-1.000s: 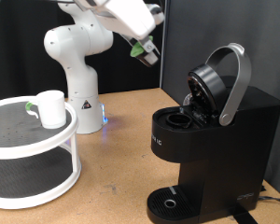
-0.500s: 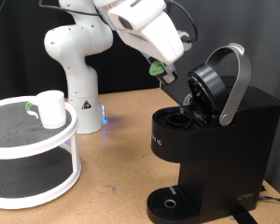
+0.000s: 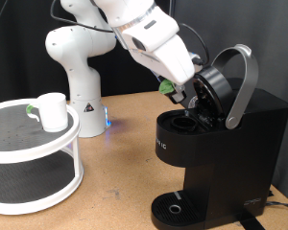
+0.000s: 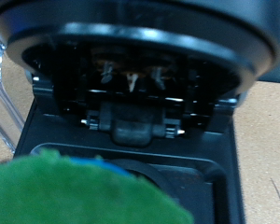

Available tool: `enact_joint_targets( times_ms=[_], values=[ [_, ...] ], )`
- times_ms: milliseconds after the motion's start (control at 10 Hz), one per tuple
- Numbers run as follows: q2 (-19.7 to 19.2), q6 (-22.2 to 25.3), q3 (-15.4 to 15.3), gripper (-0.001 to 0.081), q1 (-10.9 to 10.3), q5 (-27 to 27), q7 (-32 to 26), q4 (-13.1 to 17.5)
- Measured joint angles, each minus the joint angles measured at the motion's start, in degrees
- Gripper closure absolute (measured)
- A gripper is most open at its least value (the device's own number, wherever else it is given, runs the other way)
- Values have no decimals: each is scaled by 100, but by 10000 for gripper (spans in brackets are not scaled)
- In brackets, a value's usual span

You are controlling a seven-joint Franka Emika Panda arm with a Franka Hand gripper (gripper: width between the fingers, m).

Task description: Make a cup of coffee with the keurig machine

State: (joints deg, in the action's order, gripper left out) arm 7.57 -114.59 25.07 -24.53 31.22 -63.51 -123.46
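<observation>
Now the gripper (image 3: pixel 178 91) is gripping a green-topped pod (image 3: pixel 168 87) between its closed fingers, just above the keurig machine (image 3: pixel 216 144), whose lid is standing open for loading — the cup (image 3: pixel 52 111) is waiting well apart on a white round shelf (image 3: pixel 34 177).

The keurig machine (image 3: pixel 216 144) stands at about four o'clock with its silver-grey lid handle (image 3: pixel 242 84) raised and the pod chamber open. The gripper (image 3: pixel 179 96) hangs just above that opening, a green-topped pod (image 3: pixel 168 87) at its fingers. The cup (image 3: pixel 53 111) sits at nine o'clock on a round white tiered stand (image 3: pixel 29 168).
</observation>
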Motion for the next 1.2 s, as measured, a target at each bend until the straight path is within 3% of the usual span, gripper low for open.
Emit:
enact_joint_targets(
  times_ms=[600, 1200],
  values=[
    [-70, -521, -187, 329, -1, 0, -9, -394],
    [-354, -816, -315, 329, -1, 96, -11, -441]
  ],
)
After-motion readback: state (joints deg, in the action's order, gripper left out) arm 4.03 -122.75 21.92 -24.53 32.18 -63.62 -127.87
